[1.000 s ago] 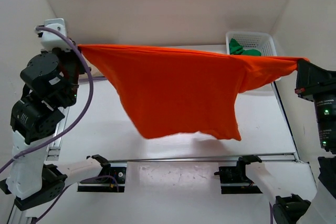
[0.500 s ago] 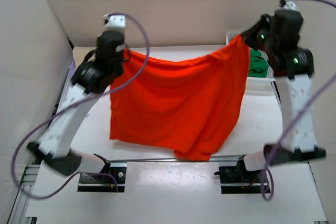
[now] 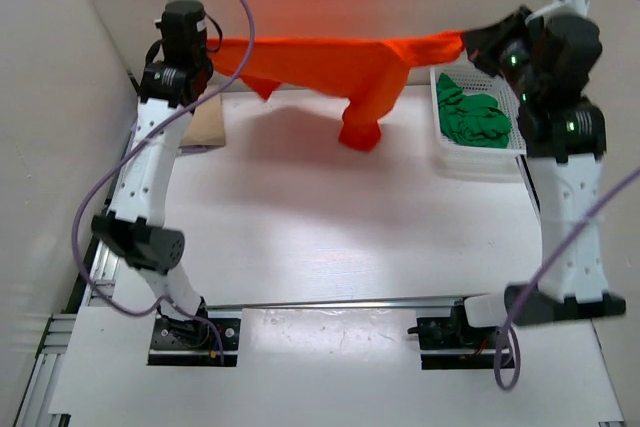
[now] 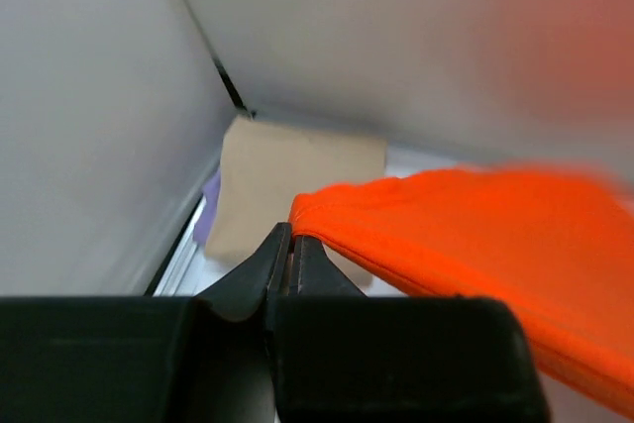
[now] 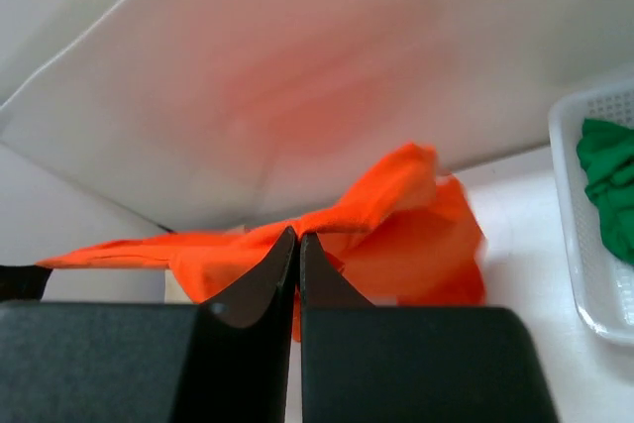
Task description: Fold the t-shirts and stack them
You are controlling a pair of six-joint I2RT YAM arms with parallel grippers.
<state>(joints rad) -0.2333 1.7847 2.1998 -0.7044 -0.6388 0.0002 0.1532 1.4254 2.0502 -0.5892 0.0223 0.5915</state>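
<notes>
The table (image 3: pixel 330 237) is white and flat. High above its far side hangs the orange shirt (image 3: pixel 340 62). It is pulled out long between the two arms, and a bunch of it sags down in the middle.

This shirt is soft, thin and light. It bends and droops wherever nothing holds it. So I think it is best held by two edges or corners far apart, as it is now, to help it hang flat. It will not break, but it could slip out of a small pinch.

The basket (image 3: pixel 470 159) sits on the right side of the table, with the green shirt (image 3: pixel 475 117) crumpled inside. The tan shirt (image 4: pixel 297 180) lies folded flat at the far left. A bit of the purple shirt (image 4: pixel 208 222) peeks out at its side.

The left gripper (image 4: pixel 290 245) has its jaws pressed together on one edge of the orange shirt. The right gripper (image 5: pixel 297 242) pinches the other end the same way.

I see no brand, label or writing on the shirts.
</notes>
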